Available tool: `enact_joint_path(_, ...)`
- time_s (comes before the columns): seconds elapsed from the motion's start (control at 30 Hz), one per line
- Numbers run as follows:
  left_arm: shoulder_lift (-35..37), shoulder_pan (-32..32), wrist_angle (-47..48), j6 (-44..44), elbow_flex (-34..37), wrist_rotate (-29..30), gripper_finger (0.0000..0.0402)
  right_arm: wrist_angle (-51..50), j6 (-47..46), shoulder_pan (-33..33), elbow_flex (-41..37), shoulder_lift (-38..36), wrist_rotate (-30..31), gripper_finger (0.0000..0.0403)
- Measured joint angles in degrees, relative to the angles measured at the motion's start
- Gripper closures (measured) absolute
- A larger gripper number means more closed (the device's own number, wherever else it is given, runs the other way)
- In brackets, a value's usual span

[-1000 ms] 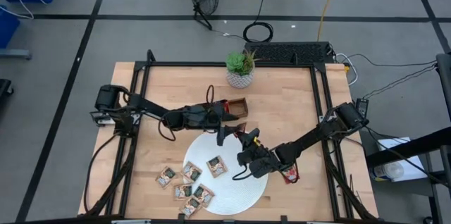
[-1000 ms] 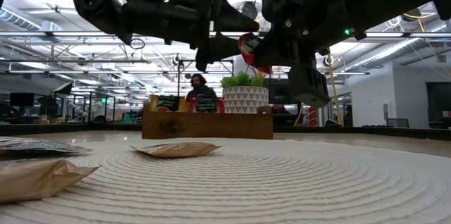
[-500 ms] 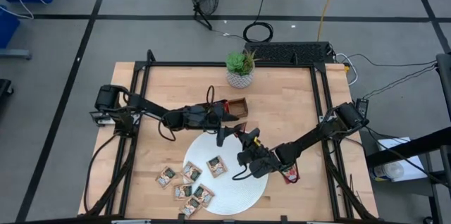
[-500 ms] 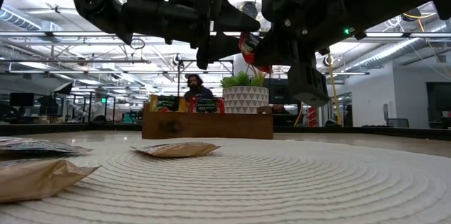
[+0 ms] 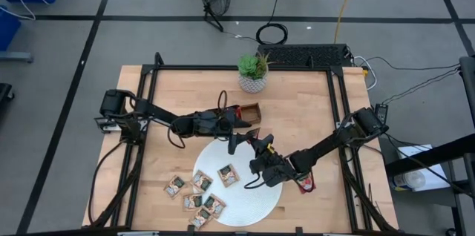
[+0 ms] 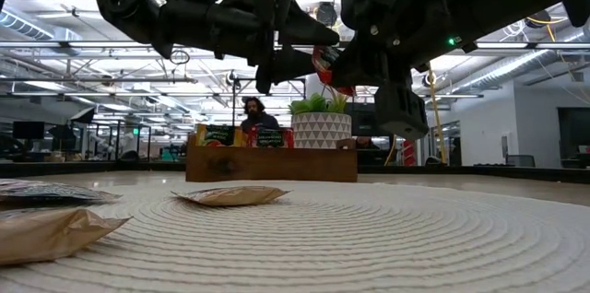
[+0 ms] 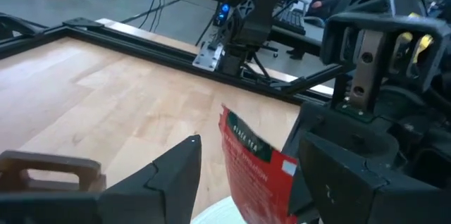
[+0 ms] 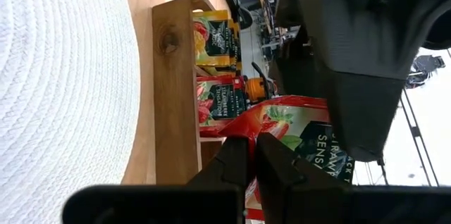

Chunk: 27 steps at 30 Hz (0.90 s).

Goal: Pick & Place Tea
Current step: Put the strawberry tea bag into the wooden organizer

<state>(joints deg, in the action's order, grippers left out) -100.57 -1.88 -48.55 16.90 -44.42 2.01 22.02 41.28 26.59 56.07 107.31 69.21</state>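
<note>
left gripper: jaws apart, raised | right gripper: jaws closed, raised, facing left

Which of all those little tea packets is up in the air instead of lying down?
The red sachet, pinched by the right gripper above the plate's far edge; the others lie flat or sit in the wooden tray.

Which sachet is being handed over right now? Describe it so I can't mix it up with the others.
Start at the white round plate; above its upper edge the two grippers meet. There the right gripper pinches a red tea sachet, in the air between the open fingers of the left gripper. The other sachets lie flat or sit in the wooden tray.
</note>
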Motion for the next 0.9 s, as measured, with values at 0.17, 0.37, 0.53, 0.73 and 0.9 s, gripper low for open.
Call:
enact_joint_path(0.17,0.0,0.31,0.47,-0.21,0.0,1.17,0.0195,0.0,-0.04,0.0,0.0,0.0,-0.14,0.0399)
enact_joint_path(0.37,0.0,1.86,1.54,-0.28,0.0,0.97,0.0354,-0.07,-0.86,-0.07,0.0,0.0,-0.13,0.0399)
enact_joint_path(0.53,0.02,2.02,2.11,-3.39,0.0,0.76,0.0396,-0.04,-4.28,-0.04,0.0,0.0,-0.26,0.0388)
enact_joint_path(0.73,0.28,2.08,1.93,-5.07,0.0,2.91,0.0399,0.04,-13.83,1.84,0.0,-0.02,0.92,0.0339)
enact_joint_path(0.9,0.28,1.85,2.05,-6.83,0.0,4.66,0.04,0.05,-24.46,6.22,0.0,-0.02,1.05,0.0322)
